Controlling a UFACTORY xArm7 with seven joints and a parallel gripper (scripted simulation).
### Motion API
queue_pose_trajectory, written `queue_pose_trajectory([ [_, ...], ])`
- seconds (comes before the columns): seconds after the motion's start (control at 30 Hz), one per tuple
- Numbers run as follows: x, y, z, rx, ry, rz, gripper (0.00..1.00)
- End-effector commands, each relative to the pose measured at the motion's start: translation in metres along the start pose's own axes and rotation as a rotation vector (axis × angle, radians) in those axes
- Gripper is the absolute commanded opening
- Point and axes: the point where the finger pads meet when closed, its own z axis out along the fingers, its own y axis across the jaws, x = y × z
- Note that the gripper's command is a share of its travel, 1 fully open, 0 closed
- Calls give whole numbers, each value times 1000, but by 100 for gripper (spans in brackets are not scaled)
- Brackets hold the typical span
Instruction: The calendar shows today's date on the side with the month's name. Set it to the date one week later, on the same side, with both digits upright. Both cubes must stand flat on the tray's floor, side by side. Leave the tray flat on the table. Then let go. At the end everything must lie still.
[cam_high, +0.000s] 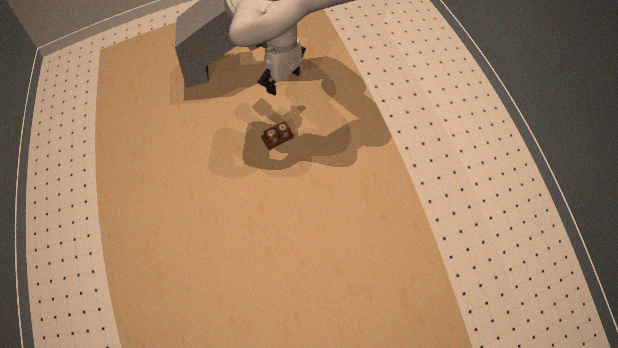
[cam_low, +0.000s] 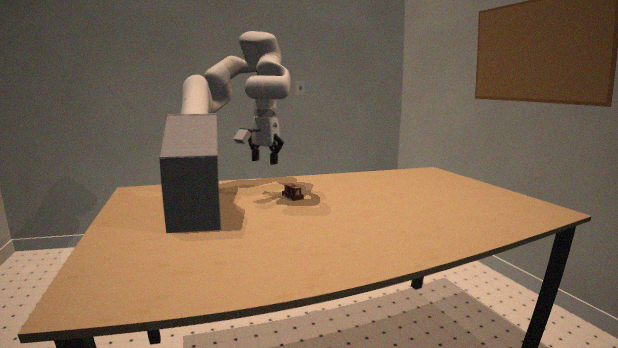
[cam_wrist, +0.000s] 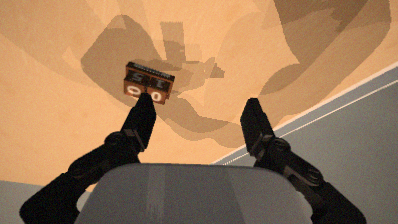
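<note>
The calendar is a small dark brown tray (cam_high: 276, 135) holding two cubes side by side; it sits flat on the wooden table. The cubes' tops show white round digits. It also shows in the exterior view (cam_low: 292, 191) and in the wrist view (cam_wrist: 148, 83), where both top faces read like 0 and a dark strip runs along one long side. My gripper (cam_low: 265, 154) hangs high above the table, behind and to one side of the tray. It also shows in the wrist view (cam_wrist: 197, 117). Its fingers are wide open and empty.
A tall grey box (cam_low: 190, 172), the arm's base, stands on the table to the left of the tray. The table's edge (cam_wrist: 320, 107) lies close to my right finger in the wrist view.
</note>
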Motion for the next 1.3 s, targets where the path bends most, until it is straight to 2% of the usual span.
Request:
queue_pose_trajectory([
  [0.0,4,8,1,11,-15,-173,100],
  [0.47,12,25,4,5,-7,-460,100],
  [0.9,13,27,7,5,-7,-492,100],
  [1.27,14,27,50,5,-7,-492,100],
])
